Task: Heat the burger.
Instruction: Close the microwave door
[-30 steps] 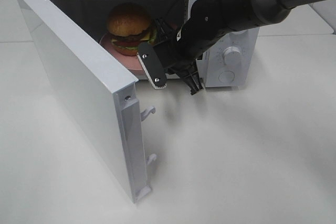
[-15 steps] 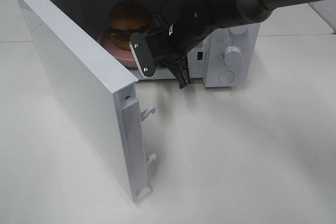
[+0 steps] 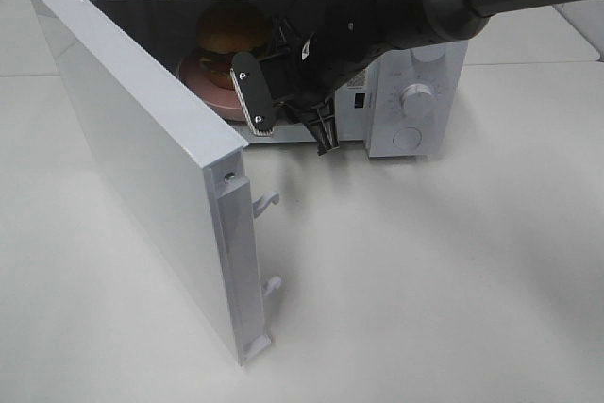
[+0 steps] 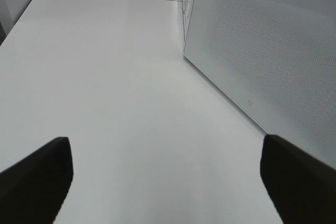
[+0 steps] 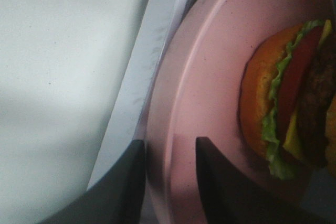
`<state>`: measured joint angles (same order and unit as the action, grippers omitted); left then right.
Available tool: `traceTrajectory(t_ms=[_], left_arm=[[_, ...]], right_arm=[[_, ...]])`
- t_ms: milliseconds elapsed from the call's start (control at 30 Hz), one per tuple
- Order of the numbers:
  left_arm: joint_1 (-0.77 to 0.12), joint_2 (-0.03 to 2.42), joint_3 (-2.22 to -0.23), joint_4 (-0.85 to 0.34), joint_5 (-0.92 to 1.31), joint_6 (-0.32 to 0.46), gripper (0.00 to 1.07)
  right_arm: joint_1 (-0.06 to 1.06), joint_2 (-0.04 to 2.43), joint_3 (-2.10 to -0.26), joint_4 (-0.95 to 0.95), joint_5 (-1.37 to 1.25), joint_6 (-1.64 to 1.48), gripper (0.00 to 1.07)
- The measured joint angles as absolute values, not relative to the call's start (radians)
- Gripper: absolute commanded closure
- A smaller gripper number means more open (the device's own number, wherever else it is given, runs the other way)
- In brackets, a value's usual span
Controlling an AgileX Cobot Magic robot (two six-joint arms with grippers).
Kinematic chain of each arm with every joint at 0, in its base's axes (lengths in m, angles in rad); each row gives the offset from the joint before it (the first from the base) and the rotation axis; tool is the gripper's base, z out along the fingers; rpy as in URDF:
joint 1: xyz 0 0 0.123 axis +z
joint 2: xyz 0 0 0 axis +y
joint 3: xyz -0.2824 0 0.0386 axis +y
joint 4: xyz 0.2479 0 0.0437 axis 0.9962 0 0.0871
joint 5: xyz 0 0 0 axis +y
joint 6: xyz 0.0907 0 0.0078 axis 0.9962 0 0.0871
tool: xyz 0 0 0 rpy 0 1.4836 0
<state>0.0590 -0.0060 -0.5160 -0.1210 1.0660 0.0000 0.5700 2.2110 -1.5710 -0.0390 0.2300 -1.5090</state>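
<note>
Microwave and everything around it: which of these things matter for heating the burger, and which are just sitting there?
Part of the job:
burger
pink plate under it
microwave
door, standing open
right hand, at the plate's rim

Just there:
left hand, open, beside the microwave
table
</note>
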Motion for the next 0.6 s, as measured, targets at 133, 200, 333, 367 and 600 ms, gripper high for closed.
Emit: traceTrajectory(t_ms=[133, 200, 333, 367, 600], left_arm=[[0.059, -0.006, -0.516, -0.121, 1.066, 0.0, 0.18], [0.059, -0.006, -0.516, -0.121, 1.066, 0.0, 0.18], [0.059, -0.006, -0.516, -0.121, 1.066, 0.0, 0.18], [0.059, -0.006, -0.516, -0.121, 1.066, 0.0, 0.18], [0.059, -0.006, -0.516, -0.121, 1.066, 0.0, 0.18]], right_arm=[[0.57, 2.211, -1.571, -0.039, 0.23, -1.503, 0.7], [0.571, 2.211, -1.571, -0.039, 0.232, -1.497, 0.68], [0.571, 2.211, -1.571, -0.038, 0.246, -1.491, 0.61], [0.573, 2.211, -1.571, -0.038, 0.258, -1.482, 0.56], [0.581, 2.199, -1.571, -0.038, 0.258, -1.435, 0.44]])
